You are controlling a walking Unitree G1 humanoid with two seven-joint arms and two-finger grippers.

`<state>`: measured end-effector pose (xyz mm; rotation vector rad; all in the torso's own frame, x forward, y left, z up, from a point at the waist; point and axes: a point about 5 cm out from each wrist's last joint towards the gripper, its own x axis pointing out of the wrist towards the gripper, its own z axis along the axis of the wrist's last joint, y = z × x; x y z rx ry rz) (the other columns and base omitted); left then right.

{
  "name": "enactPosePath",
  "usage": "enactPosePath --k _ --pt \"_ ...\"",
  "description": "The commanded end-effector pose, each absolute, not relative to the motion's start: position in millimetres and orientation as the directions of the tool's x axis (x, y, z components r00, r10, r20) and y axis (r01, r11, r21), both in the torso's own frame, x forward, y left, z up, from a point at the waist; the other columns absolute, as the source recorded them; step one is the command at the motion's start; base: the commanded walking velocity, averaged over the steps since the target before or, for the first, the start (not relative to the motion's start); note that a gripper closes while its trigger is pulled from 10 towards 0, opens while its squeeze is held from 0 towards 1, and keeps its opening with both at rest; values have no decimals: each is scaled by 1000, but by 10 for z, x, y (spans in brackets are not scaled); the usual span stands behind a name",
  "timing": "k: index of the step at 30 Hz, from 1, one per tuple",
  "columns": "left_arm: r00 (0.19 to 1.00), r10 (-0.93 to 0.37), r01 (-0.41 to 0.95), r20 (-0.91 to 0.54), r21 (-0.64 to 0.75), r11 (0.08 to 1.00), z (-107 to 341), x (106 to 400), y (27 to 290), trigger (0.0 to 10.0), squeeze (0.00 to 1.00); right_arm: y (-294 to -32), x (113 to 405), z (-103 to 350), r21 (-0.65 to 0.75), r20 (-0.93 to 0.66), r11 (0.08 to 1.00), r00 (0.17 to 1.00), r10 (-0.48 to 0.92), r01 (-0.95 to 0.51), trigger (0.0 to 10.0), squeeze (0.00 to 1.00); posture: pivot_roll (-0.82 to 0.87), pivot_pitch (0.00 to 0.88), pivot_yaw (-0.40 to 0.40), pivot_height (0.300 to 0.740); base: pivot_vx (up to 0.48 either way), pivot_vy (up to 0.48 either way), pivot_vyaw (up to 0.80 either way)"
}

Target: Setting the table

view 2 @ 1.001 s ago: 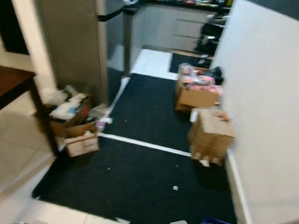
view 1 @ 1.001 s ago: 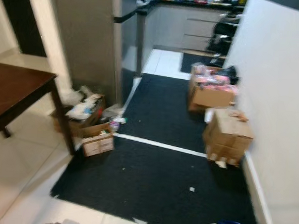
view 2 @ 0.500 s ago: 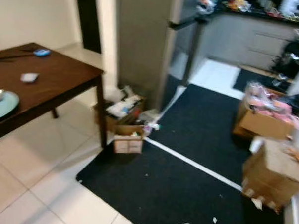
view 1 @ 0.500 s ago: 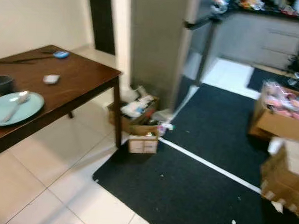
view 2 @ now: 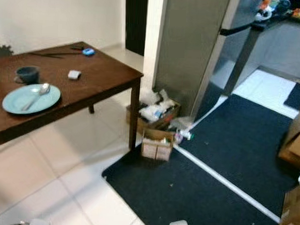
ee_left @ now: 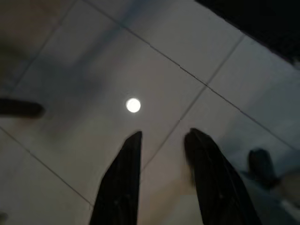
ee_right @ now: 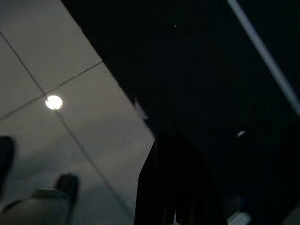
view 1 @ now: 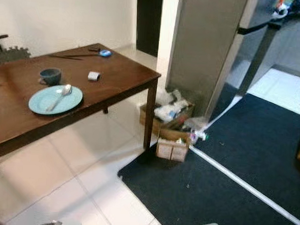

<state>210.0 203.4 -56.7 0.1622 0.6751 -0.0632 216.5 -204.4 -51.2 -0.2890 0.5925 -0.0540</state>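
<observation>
Left gripper (ee_left: pixel 161 140) hangs over pale floor tile (ee_left: pixel 84 70), its two black fingers (ee_left: pixel 123 178) standing apart with nothing between them. On the right wrist view I see the right gripper (ee_right: pixel 173 183) as one dark mass above the edge of the black rug (ee_right: pixel 197 61); I cannot tell whether it is parted or together.

Both grippers hang low, well apart from the table setting. From the head camera I see the dark brown wooden table (view 1: pixel 121 84) ahead on my left. On it lies a light blue plate (view 1: pixel 55 99) with a spoon (view 1: pixel 60 95) resting across it. A dark blue cup (view 1: pixel 50 76) stands just beyond the plate. Near the cup lies a small white block (view 1: pixel 94 75). At the far edge of the table are a blue round object (view 1: pixel 105 53) and a long dark stick-like item (view 1: pixel 68 55).

Beside the table's corner leg, an open cardboard box of clutter (view 1: pixel 166 114) and a smaller cardboard box (view 1: pixel 172 149) sit at the rug's edge, against a tall grey refrigerator (view 1: pixel 207 45). A white strip (view 1: pixel 241 184) crosses the rug. More cardboard boxes (view 2: pixel 295 149) stand on my right.
</observation>
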Motion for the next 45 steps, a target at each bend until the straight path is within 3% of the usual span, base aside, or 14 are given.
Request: enactPosePath --k 1,8,14,21,22,25,31,45 --pt "770 14 88 -638 127 988 -585 2057 2091 10000 0 -2003 2132 -542 -272 -554 962 823 -128 -33 10000 0 12 81 4 740 0 0 800" --pt "861 23 52 -508 134 990 -341 2349 2051 10000 0 -2000 2460 -260 -230 -400 971 904 -151 61 10000 0 7 81 8 740 0 0 571" --pt "974 95 -71 -206 120 990 348 2838 2027 10000 0 -2086 3017 508 -102 -66 974 976 -209 201 10000 0 7 77 5 740 0 0 0" --pt "992 125 -127 29 84 988 1042 3146 2033 10000 0 -2019 3304 1280 -46 213 978 958 -190 204 10000 0 10 68 2 740 0 0 0" --pt "984 118 -130 130 92 987 1347 3227 2015 10000 0 -1926 3356 1588 -35 318 982 933 -165 186 10000 0 9 65 3 740 0 0 0" --pt "969 115 -137 220 91 986 1629 3275 1996 10000 0 -1823 3367 1840 -33 402 986 906 -136 162 10000 0 9 64 5 740 0 0 0" --pt "946 112 -143 305 83 986 1987 3265 1974 10000 0 -1657 3302 2084 -19 460 993 883 -97 118 10000 0 11 65 11 740 71 0 0" --pt "957 119 -147 265 87 985 1993 3236 1949 10000 0 -1619 3242 2037 -39 404 994 911 -79 103 10000 0 13 66 15 740 456 0 0"
